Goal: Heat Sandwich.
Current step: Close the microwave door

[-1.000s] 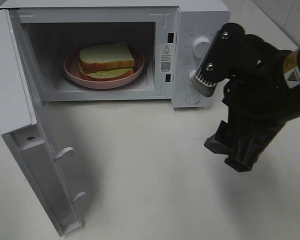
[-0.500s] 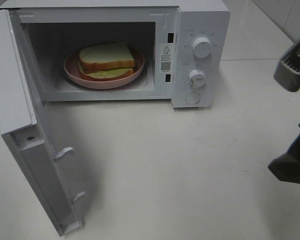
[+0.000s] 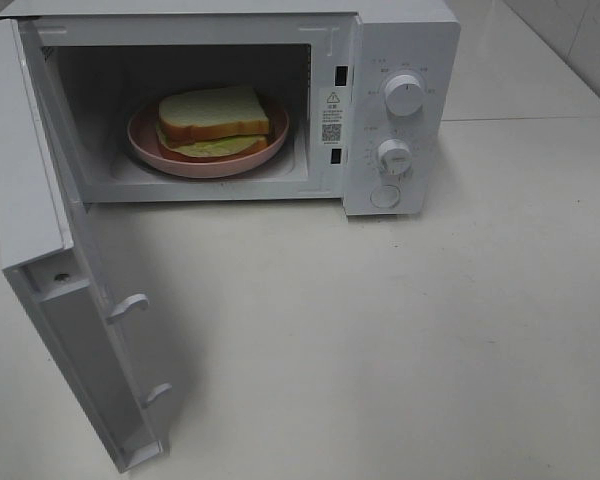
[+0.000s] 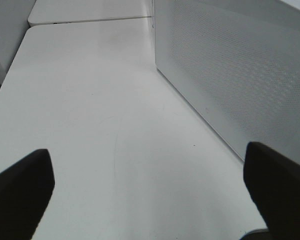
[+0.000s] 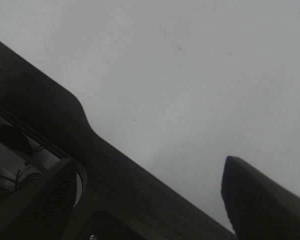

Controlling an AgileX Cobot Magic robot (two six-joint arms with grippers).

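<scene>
Sandwich (image 3: pixel 213 118) already inside microwave (image 3: pixel 405 40); door (image 3: pixel 75 330) hangs open leftward. Left tool (image 4: pixel 149 189), spread and empty, is just beside door's outer face, so likely the nearer arm. Right tool (image 5: pixel 150 197) spread too, over counter (image 5: pixel 190 75).

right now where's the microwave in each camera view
exterior high: microwave fills the upper left to centre, door swung open.
left wrist: only its dotted white panel, probably the open door, beside the left gripper.
right wrist: not in it.
shared landmark: the white table.
</scene>
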